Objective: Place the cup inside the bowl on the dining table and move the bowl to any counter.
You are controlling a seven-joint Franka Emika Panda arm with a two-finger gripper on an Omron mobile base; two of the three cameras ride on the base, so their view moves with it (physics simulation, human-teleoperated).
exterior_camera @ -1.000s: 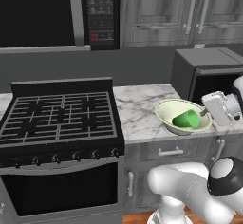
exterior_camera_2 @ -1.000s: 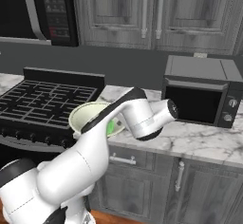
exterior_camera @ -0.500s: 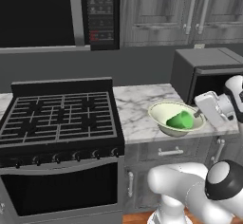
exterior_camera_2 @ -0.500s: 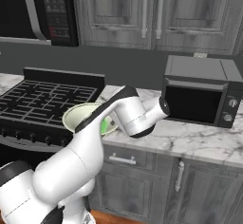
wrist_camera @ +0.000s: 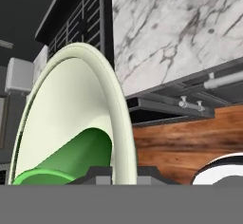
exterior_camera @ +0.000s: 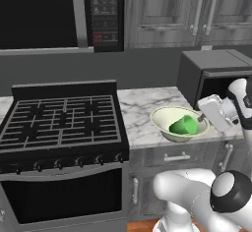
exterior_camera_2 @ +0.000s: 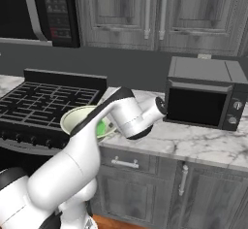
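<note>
The pale cream-green bowl (exterior_camera: pixel 165 120) hangs low over the marble counter (exterior_camera: pixel 140 105), just right of the stove. The bright green cup (exterior_camera: pixel 183 125) lies on its side inside it. My gripper (exterior_camera: pixel 203 120) is shut on the bowl's right rim. In the hand view the bowl (wrist_camera: pixel 71 109) stands edge-on, with its rim pinched between my fingertips (wrist_camera: pixel 99 174), and the cup (wrist_camera: pixel 71 163) rests in its hollow. From the right base view the bowl (exterior_camera_2: pixel 77 119) and cup (exterior_camera_2: pixel 101 127) peek out from behind my arm. I cannot tell whether the bowl touches the counter. The dining table is out of view.
A black gas stove (exterior_camera: pixel 59 123) sits left of the bowl. A dark microwave (exterior_camera_2: pixel 203 97) stands on the counter (exterior_camera_2: pixel 193 140) to the right, close behind my hand. Grey cabinet doors with metal handles (exterior_camera_2: pixel 147 9) hang above. Drawers (exterior_camera: pixel 177 156) are below the counter edge.
My gripper has carried the bowl, with the cup in it, a little to the left along the counter, away from the microwave and toward the stove.
</note>
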